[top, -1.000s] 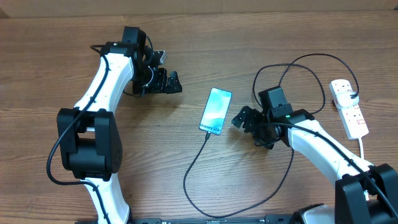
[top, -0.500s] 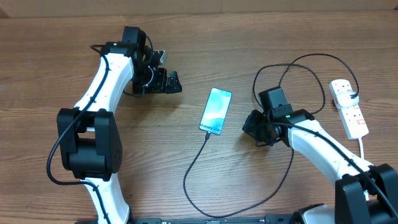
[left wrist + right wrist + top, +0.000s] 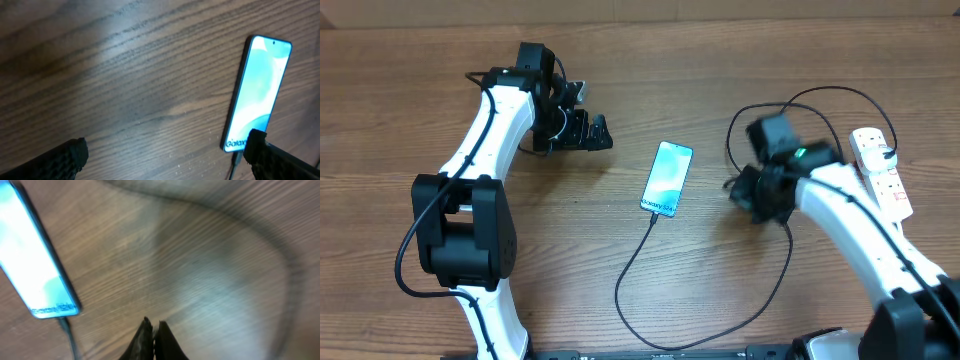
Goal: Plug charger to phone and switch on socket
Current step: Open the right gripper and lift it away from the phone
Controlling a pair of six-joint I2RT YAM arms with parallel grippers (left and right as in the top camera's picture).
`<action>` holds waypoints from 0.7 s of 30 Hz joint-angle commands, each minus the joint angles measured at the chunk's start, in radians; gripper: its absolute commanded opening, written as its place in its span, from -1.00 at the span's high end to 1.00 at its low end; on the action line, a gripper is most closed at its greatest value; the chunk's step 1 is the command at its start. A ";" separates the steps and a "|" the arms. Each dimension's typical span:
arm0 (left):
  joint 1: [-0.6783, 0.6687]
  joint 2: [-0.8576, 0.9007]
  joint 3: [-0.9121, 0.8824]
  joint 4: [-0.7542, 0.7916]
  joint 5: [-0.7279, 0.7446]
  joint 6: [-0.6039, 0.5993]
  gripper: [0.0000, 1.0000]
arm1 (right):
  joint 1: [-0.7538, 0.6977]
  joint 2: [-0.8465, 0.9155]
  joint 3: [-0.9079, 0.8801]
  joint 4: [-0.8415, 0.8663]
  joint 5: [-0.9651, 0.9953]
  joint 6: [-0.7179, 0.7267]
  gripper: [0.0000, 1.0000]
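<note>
Phone (image 3: 667,178) lies flat mid-surface, screen up and lit light blue, long axis tilted so the far end leans slightly right. Dark text sits at its near end.

Charger (image 3: 622,279): the thin black cable meets the phone's near short edge, and the connector looks seated there in both wrist views. From there it runs near-left, curves right along the near edge of the surface, then climbs on the right side under the right arm. It then loops at the far right and ends at a black plug in the socket's far end.

Socket (image 3: 892,190): white strip at the far-right of the surface, lying roughly near-to-far, with its white cord leaving the near end. The red marks are visible but the switch positions are too small to read. The right arm's forearm partly overlaps its left edge in the overhead view.

Right tool (image 3: 151,326): clenched, fingertips pressed together with nothing between them. It sits over bare wood right of the phone, between phone and socket and clear of both. It's blurred in the overhead view. The right wrist view puts the phone's near end and the cable at its left.

Left tool (image 3: 603,133): released, jaws spread wide and holding nothing. It is at far-left of the phone, well apart from it and pointing right. The left wrist view shows both fingers (image 3: 67,157) at the frame's bottom corners, with bare wood between them.
</note>
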 commanded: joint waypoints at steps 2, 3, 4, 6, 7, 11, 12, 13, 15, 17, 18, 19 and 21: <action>0.002 -0.029 0.011 0.001 -0.003 -0.013 -0.99 | -0.058 -0.016 0.275 -0.183 0.216 -0.008 0.93; 0.002 -0.029 0.011 0.001 -0.003 -0.013 -0.99 | -0.087 -0.016 0.341 -0.238 0.231 -0.009 0.93; 0.002 -0.029 0.011 0.001 -0.003 -0.013 -0.99 | -0.103 -0.016 0.372 -0.261 0.233 -0.009 0.93; 0.002 -0.029 0.011 0.001 -0.003 -0.013 -0.99 | -0.161 -0.016 0.449 -0.312 0.233 -0.009 0.89; 0.002 -0.029 0.011 0.001 -0.003 -0.013 -0.99 | -0.192 -0.016 0.478 -0.330 0.233 -0.010 0.76; 0.002 -0.029 0.011 0.001 -0.003 -0.013 -0.99 | -0.319 -0.016 0.526 -0.338 0.233 -0.010 -0.50; 0.002 -0.029 0.011 0.001 -0.003 -0.013 -0.99 | -0.344 -0.016 0.526 -0.337 0.234 -0.010 -0.60; 0.002 -0.029 0.011 0.001 -0.003 -0.013 -0.99 | -0.367 -0.016 0.526 -0.330 0.238 -0.019 -0.77; 0.002 -0.029 0.011 0.001 -0.003 -0.013 -0.99 | -0.409 -0.015 0.523 -0.296 0.275 -0.077 -1.00; 0.002 -0.029 0.011 0.001 -0.003 -0.013 -0.99 | -0.446 -0.008 0.520 -0.256 0.349 -0.080 -0.97; 0.002 -0.029 0.011 0.001 -0.003 -0.013 -1.00 | -0.465 -0.002 0.520 -0.235 0.372 -0.080 -0.92; 0.002 -0.029 0.011 0.001 -0.003 -0.013 -0.99 | -0.484 0.005 0.520 -0.215 0.386 -0.080 -0.91; 0.002 -0.029 0.011 0.001 -0.003 -0.013 -0.99 | -0.526 0.021 0.520 -0.184 0.394 -0.080 -0.89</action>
